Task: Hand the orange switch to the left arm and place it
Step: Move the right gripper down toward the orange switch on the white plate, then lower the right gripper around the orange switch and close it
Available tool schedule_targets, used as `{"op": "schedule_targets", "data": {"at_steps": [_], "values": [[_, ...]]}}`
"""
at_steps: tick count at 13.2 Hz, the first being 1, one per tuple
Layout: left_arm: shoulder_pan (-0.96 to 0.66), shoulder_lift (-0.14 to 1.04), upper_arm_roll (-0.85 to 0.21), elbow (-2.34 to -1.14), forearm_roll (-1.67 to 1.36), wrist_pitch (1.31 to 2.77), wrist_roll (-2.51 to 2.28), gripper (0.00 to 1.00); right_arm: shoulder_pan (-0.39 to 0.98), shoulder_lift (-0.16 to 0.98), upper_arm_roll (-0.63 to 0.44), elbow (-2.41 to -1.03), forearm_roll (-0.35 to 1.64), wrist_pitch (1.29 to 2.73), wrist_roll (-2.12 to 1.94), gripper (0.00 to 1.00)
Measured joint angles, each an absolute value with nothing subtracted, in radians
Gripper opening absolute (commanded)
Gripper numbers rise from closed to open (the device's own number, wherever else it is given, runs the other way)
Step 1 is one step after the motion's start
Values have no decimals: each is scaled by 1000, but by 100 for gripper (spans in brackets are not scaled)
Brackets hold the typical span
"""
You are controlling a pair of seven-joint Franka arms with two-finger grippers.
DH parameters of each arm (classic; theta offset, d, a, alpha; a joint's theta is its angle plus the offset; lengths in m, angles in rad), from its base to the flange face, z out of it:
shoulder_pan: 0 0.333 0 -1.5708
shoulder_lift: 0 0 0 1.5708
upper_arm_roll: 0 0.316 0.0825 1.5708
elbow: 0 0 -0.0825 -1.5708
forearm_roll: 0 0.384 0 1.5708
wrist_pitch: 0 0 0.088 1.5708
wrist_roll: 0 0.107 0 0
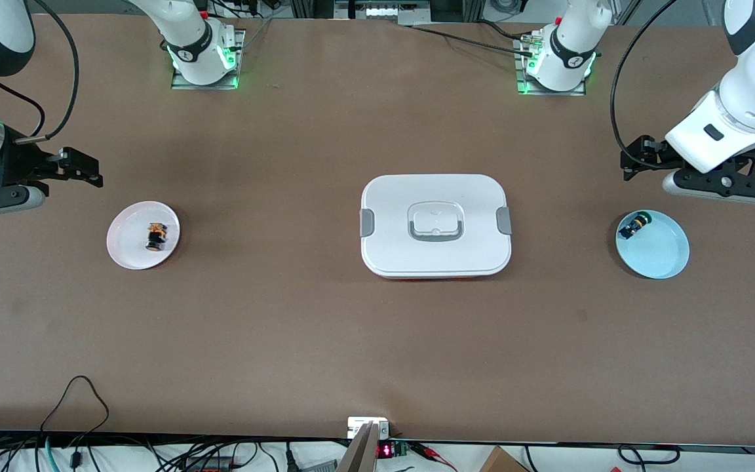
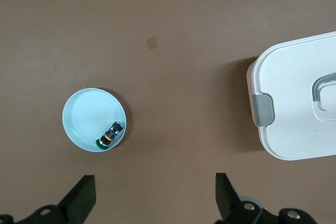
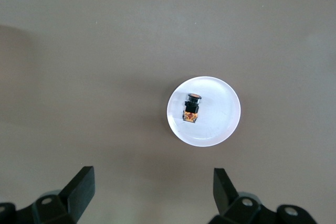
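Observation:
The orange switch lies on its side on a small white plate toward the right arm's end of the table. My right gripper hangs open and empty over bare table beside that plate. The white box with grey clips sits mid-table. My left gripper is also open and empty. It hovers over bare table just beside a pale blue plate.
On the blue plate, at its rim, lies a second black switch with a green-blue cap. Cables trail along the table edge nearest the front camera. Brown tabletop stretches between each plate and the box.

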State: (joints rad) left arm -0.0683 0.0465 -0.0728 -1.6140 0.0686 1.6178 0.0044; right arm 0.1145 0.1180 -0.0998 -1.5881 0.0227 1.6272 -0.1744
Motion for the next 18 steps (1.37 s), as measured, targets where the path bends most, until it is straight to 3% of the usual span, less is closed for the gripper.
{"op": "schedule_targets", "data": {"at_steps": [5,11,14,18], "values": [[-68,47,-73,-1614,69,1618,4,100,119,125,-96,-1585,23,1619,-192,100],[-68,47,-73,-1614,69,1618,4,100,120,157,-96,-1614,22,1592,-482,100],[-68,47,-73,-1613,69,1618,4,100,120,159,-95,-1733,17,1721,-627,100],[-68,47,-73,-1613,69,1618,4,100,57,150,-91,-1989,7,2030,-915,100]]}}
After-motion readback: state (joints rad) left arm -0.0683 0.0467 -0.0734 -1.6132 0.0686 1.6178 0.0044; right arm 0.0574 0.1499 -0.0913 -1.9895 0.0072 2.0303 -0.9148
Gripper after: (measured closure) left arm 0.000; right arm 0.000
